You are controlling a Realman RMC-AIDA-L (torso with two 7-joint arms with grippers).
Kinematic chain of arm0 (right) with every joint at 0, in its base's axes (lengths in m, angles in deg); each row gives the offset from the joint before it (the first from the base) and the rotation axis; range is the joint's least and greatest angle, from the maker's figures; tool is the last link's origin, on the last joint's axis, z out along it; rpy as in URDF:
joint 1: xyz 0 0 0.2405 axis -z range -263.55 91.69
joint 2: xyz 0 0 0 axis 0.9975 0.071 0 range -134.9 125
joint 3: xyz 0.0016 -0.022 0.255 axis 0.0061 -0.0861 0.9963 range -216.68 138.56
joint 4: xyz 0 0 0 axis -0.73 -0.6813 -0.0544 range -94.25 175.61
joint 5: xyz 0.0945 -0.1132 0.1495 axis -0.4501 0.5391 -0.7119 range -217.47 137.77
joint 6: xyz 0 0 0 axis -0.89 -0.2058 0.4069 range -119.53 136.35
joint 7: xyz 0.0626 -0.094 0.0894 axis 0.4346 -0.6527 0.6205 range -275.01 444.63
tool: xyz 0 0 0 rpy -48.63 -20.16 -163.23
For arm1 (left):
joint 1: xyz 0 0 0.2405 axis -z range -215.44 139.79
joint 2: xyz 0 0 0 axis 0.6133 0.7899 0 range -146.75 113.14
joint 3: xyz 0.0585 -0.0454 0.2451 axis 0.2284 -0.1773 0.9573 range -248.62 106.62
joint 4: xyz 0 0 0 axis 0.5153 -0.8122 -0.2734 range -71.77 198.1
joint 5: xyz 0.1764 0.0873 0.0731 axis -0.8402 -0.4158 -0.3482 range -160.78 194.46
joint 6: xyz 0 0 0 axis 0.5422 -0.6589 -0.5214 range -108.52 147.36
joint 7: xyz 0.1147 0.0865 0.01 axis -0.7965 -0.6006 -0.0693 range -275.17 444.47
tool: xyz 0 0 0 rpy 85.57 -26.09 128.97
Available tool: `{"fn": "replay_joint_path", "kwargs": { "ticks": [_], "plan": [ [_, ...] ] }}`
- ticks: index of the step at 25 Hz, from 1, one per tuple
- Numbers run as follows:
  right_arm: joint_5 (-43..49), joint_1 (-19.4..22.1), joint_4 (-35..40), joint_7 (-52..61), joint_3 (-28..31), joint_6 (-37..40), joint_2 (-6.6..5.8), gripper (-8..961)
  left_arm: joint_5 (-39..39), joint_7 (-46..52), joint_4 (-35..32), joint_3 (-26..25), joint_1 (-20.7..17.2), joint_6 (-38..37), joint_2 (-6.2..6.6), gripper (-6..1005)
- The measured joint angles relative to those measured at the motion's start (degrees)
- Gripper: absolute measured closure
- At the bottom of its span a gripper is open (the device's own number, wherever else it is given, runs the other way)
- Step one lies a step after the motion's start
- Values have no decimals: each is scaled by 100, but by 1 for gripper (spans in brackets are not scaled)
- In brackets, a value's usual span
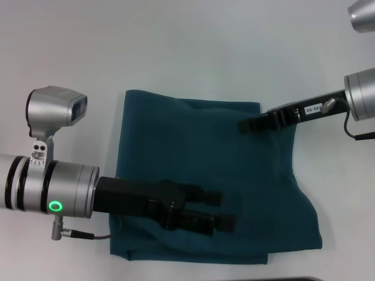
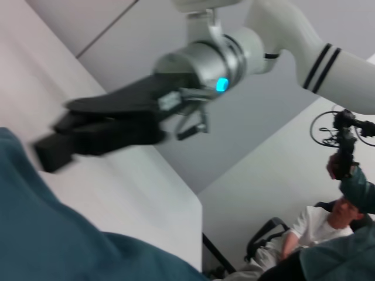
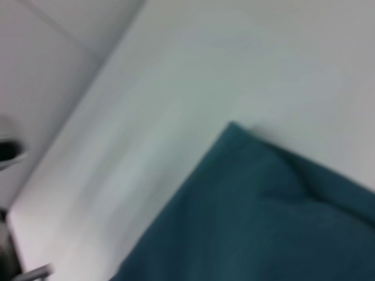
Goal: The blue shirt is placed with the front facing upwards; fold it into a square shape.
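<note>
One garment is on your table (image 1: 193, 47): the blue shirt (image 1: 176, 146), lying as a folded, roughly rectangular bundle near the middle of the white surface, plain teal side up, with no lettering showing. Its far edge runs fairly straight; the near right corner bulges out past the layers beneath it, and soft creases cross the top layer.

Two arms are over it.

Left gripper (image 1: 221, 209): you will find it reaching in from the left side, over the near half of the shirt. Its two black fingers point towards the right and stand apart with a clear gap between them; nothing is held. From above you cannot tell whether the tips touch the cloth. A green ring light glows on the silver wrist behind it.

Right gripper (image 1: 245, 125): it comes in from the right, over the shirt's far right corner. The head view shows it edge-on, but the left wrist view shows it from the side (image 2: 55, 143), fingers closed and holding nothing, just above the fabric.

Right wrist view: one corner of the shirt (image 3: 263, 216) against bare white table.

Background, left wrist view: a seated person (image 2: 322, 225) in a white top beyond the table edge.
</note>
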Motion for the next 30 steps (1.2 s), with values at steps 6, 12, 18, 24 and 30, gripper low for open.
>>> {"fn": "replay_joint_path", "kwargs": {
  "ticks": [6,12,18,24,30],
  "plan": [
    [126,31,-62,-68,-233,238,-14,942,-4,-1,14,-50,-73,201,15,112],
    [201,18,-170,-27,-600,-97,18,943,29,-1,38,-59,-121,276,28,112],
    [396,-28,-204,194,-662,-532,54,943,17,-1,41,-63,-114,280,27,112],
    [413,-63,-199,217,-631,-629,73,943,5,-1,41,-62,-101,282,23,113],
    [-154,48,0,42,-522,-320,13,942,2,-1,40,-28,-85,281,28,116]
  ]
}}
